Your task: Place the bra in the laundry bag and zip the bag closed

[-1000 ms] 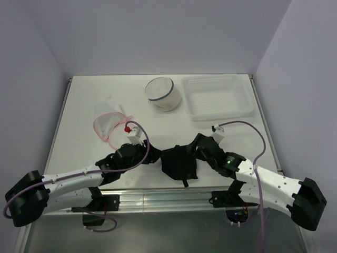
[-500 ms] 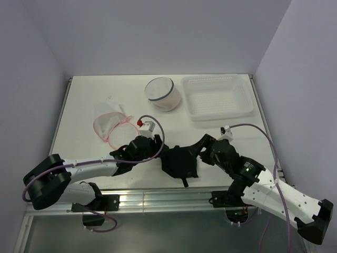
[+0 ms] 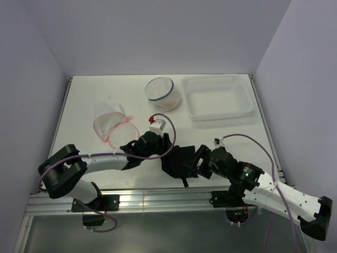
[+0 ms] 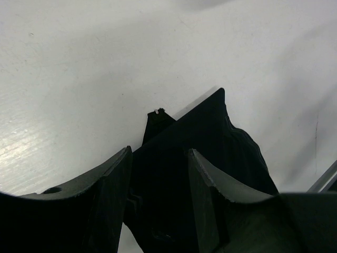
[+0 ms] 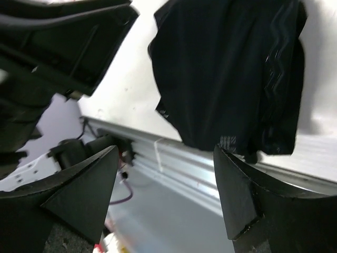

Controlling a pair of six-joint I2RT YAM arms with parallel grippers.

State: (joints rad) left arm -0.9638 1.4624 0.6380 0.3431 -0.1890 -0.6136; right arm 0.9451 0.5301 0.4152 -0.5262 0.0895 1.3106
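The black bra lies crumpled near the table's front edge, between my two grippers. My left gripper reaches in from the left, and the left wrist view shows its jaws part open, straddling the bra's dark fabric. My right gripper is at the bra's right edge with its jaws wide open and nothing between them; the bra lies just beyond the fingertips. The pink-rimmed mesh laundry bag lies flat to the left rear, apart from both grippers.
A round white mesh pouch with a dark rim stands at the back centre. Next to it on the right is a white plastic basket. The metal front rail runs close under the bra.
My left gripper has slid right, from beside the bra onto its left part. My right gripper has opened wider, and its arm has swung round lower toward the front edge.
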